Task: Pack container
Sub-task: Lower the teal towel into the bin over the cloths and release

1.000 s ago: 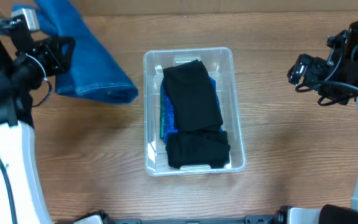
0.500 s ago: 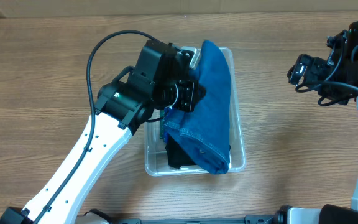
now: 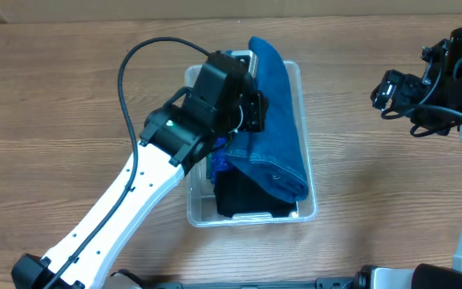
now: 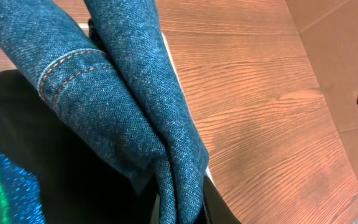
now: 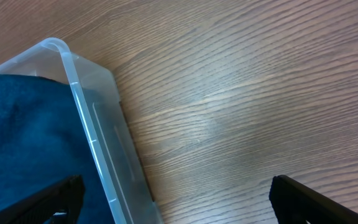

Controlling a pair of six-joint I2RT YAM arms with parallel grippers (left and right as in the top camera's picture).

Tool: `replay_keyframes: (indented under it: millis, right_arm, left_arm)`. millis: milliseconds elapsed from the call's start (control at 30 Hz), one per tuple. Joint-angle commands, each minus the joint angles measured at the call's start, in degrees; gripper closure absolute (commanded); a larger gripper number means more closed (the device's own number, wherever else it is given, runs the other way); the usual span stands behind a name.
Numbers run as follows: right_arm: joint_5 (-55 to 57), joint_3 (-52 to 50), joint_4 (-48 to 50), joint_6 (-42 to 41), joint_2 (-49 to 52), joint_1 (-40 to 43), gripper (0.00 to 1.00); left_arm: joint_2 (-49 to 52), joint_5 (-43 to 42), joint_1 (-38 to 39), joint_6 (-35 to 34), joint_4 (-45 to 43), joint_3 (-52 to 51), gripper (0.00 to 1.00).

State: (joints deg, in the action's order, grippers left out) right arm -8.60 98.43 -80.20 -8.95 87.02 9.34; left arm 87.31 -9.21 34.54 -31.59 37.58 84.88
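Note:
The clear plastic container (image 3: 308, 205) stands mid-table and holds folded black cloth (image 3: 243, 201) and a shiny blue-green item (image 3: 217, 164). My left gripper (image 3: 251, 112) is over the container, shut on folded blue denim jeans (image 3: 275, 132) that drape along the container's right side. In the left wrist view the jeans (image 4: 117, 99) are pinched between my fingers (image 4: 179, 208) above the black cloth (image 4: 55, 174). My right gripper (image 3: 385, 95) is open and empty, hovering right of the container; its wrist view shows the container's rim (image 5: 82, 118) and the jeans (image 5: 23, 143).
Wooden table top (image 3: 375, 177) all around the container. My left arm (image 3: 119, 201) reaches diagonally across the front-left of the table. A cardboard-coloured surface borders the table's far edge.
My left gripper has carried the jeans from the table's far left to over the container, and then lowered and shifted them toward its right side. The right arm has not moved.

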Motion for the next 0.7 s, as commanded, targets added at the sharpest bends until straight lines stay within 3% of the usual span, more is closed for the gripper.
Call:
replay_keyframes:
  millis: [0, 67, 167, 200, 233, 300, 367, 433, 500, 533, 567, 667]
  right_arm:
    - [-0.1, 0.0, 0.1, 0.4, 0.1, 0.0, 0.0]
    - [-0.1, 0.0, 0.1, 0.4, 0.1, 0.0, 0.0]
    - [-0.1, 0.0, 0.1, 0.4, 0.1, 0.0, 0.0]
    - [-0.1, 0.0, 0.1, 0.4, 0.1, 0.0, 0.0]
    - [-0.1, 0.0, 0.1, 0.4, 0.1, 0.0, 0.0]
    - [-0.1, 0.0, 0.1, 0.4, 0.1, 0.0, 0.0]
    - [-0.1, 0.0, 0.0, 0.4, 0.1, 0.0, 0.0]
    - [-0.1, 0.0, -0.1, 0.4, 0.1, 0.0, 0.0]
    - [-0.1, 0.0, -0.1, 0.4, 0.1, 0.0, 0.0]
    - [-0.1, 0.0, 0.0, 0.4, 0.1, 0.0, 0.0]
    - [-0.1, 0.0, 0.0, 0.4, 0.1, 0.0, 0.0]
    - [-0.1, 0.0, 0.0, 0.4, 0.1, 0.0, 0.0]
  left_arm:
    - [-1.0, 0.3, 0.7, -0.7, -1.9, 1.4, 0.96]
    - [-1.0, 3.1, 0.7, -0.5, 1.6, 1.4, 0.96]
    - [-1.0, 13.6, 0.7, -0.5, 13.3, 1.4, 0.94]
    - [-1.0, 17.2, 0.7, -0.5, 16.8, 1.4, 0.81]
    - [-1.0, 21.7, 0.7, -0.5, 20.4, 1.4, 0.55]
    - [-1.0, 28.0, 0.7, -0.5, 24.9, 1.4, 0.2]
    - [-1.0, 33.5, 0.7, 0.5, 27.1, 1.4, 0.17]
    - [-1.2, 37.1, 0.7, 1.6, 25.6, 1.6, 0.2]
    - [-1.6, 36.7, 0.8, 7.3, 20.5, 1.7, 0.35]
    - [-1.6, 36.4, 0.8, 8.7, 18.7, 1.7, 0.51]
    - [-0.6, 31.6, 0.7, 14.9, 10.9, 1.6, 0.96]
    - [3.9, 26.4, 0.6, 21.0, 6.0, 1.6, 0.96]
